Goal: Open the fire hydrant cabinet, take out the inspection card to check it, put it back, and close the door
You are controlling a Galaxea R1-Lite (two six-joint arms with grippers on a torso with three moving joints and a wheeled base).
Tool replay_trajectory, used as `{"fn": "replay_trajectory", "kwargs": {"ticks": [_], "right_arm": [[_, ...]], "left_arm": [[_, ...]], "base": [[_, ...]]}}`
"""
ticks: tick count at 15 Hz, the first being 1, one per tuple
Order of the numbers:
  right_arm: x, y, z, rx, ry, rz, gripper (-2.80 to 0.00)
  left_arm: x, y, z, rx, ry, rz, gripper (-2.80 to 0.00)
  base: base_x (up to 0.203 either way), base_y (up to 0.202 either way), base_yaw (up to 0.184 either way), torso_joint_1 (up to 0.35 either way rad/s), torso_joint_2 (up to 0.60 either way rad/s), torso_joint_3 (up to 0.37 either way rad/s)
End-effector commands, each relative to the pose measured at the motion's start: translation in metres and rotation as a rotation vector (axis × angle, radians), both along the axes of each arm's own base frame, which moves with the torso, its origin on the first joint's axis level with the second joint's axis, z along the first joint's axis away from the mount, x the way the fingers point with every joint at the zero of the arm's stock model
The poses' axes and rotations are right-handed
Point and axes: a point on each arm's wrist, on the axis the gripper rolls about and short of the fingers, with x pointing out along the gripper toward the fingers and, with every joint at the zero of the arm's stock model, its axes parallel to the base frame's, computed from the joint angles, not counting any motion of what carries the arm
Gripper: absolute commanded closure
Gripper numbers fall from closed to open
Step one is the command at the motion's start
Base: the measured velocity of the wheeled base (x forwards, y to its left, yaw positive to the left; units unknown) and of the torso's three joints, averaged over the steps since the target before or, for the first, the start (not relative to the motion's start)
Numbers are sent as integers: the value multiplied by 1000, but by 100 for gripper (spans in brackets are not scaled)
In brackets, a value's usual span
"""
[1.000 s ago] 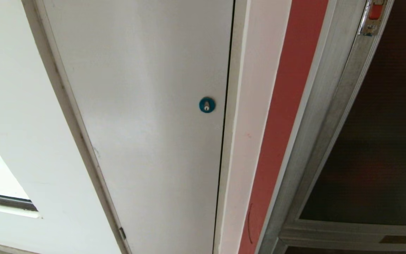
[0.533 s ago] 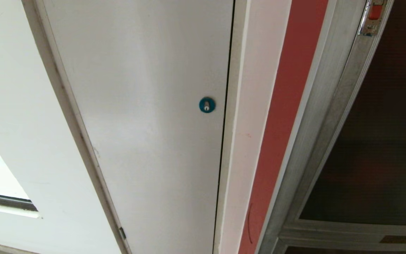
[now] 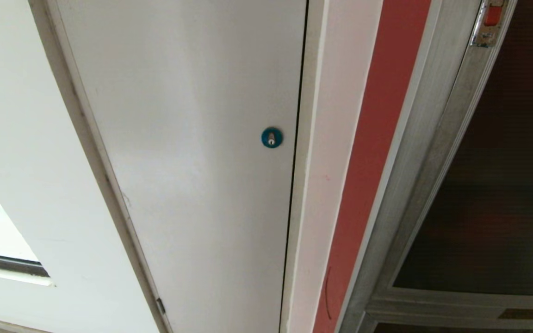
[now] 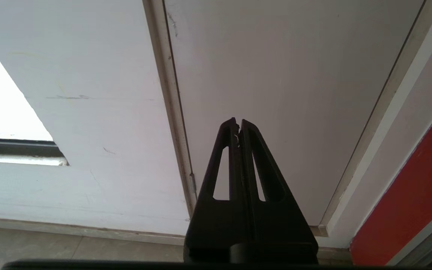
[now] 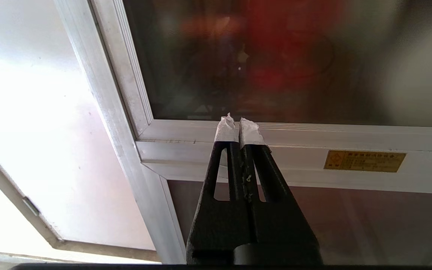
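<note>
Landmark: the door [image 3: 493, 175], dark tinted glass in a brushed silver frame; every place below is given against it.
Door state: closed, flush in the frame of the fire hydrant cabinet [image 3: 414, 152].
Latch [image 3: 491, 21]: small, red and metal, on the door's frame near its upper end in the head view.
Behind the door's glass: blurred red shapes in the right wrist view; I cannot make out what they are.
Inspection card: not made out in any view.
My right gripper [image 5: 239, 123]: fingers pressed together, white-taped tips, holding nothing; it sits in front of the door's bottom rail, apart from it.
Yellow label plate [image 5: 364, 161]: on the crossbar just below the door's bottom rail.
Lower glass door [image 5: 313, 221]: below that crossbar.
Red wall strip [image 3: 377, 152]: just beside the cabinet frame, on the door's latch side.
White panel door [image 3: 192, 152]: beyond the red strip from the door; blue round lock [image 3: 271, 137] near its edge.
My left gripper [image 4: 238, 125]: fingers together, empty, in front of the white panel door, well apart from the glass door.
</note>
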Motion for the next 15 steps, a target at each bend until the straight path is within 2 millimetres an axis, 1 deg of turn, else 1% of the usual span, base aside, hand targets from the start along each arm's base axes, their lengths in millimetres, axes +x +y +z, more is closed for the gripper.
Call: {"fn": "replay_trajectory", "kwargs": {"ticks": [1, 15], "right_arm": [[0, 0, -1, 1, 3, 0, 0], [0, 0, -1, 1, 6, 0, 0]], "left_arm": [[0, 0, 0, 0, 0, 0, 0], [0, 0, 0, 0, 0, 0, 0]], "base": [[0, 0, 0, 0, 0, 0], [0, 0, 0, 0, 0, 0]]}}
